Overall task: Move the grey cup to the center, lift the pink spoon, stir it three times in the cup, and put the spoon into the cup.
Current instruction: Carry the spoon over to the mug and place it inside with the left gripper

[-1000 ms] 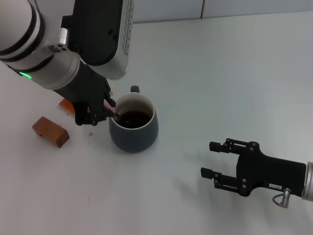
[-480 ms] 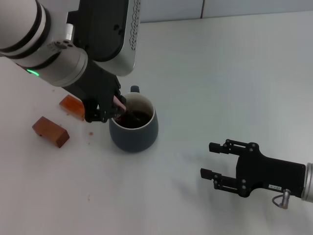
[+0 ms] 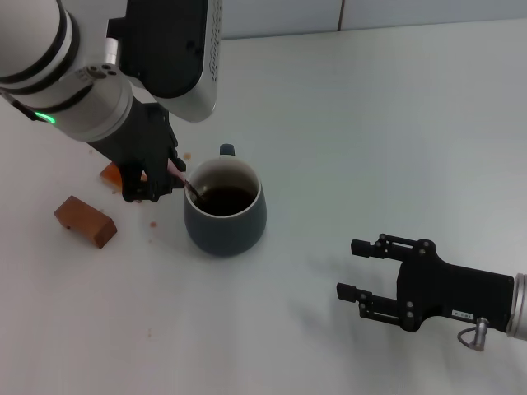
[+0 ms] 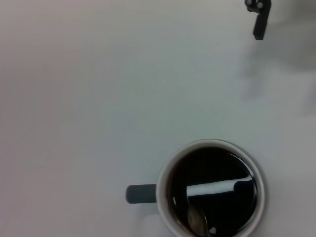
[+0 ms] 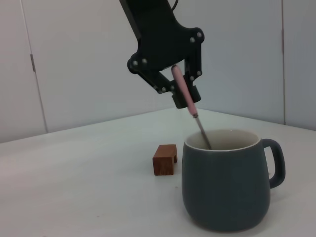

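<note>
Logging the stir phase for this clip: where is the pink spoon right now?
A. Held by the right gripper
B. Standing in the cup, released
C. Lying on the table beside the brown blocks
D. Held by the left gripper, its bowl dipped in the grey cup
D: the left gripper pinches the pink spoon by its handle, its metal neck slanting into the grey cup.

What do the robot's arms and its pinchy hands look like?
The left arm is fat and white with black rings, a black cover with rows of little holes, and a small green light. Its left gripper is black. The right gripper is black too, with thin fingers, a small white label and a metal ring.
</note>
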You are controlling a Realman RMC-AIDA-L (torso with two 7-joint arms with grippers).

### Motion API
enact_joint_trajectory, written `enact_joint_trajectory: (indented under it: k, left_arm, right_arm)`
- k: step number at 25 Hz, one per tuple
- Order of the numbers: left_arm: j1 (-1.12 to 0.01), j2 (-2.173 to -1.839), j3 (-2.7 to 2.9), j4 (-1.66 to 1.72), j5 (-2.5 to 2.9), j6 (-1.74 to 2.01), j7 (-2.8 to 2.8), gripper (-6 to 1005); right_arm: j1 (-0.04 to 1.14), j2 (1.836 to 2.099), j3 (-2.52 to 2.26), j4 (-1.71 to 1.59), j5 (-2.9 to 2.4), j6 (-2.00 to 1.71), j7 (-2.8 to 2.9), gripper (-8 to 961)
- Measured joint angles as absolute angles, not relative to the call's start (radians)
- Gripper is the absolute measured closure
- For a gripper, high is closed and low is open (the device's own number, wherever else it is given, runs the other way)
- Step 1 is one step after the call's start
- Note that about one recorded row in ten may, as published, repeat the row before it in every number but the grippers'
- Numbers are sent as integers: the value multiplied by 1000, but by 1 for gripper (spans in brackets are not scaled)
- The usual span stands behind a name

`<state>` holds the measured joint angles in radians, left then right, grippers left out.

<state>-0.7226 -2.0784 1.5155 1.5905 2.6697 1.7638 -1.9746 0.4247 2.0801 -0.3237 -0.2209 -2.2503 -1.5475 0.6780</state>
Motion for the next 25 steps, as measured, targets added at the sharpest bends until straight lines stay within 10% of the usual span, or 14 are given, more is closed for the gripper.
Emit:
enact_joint_trajectory:
  k: [25]
  left_arm:
    - [-733,-2078,1523,1568,2646,1733,-1985,867]
  right_arm:
    - [422,2081,-324,-220,-2250,-1555,679,273]
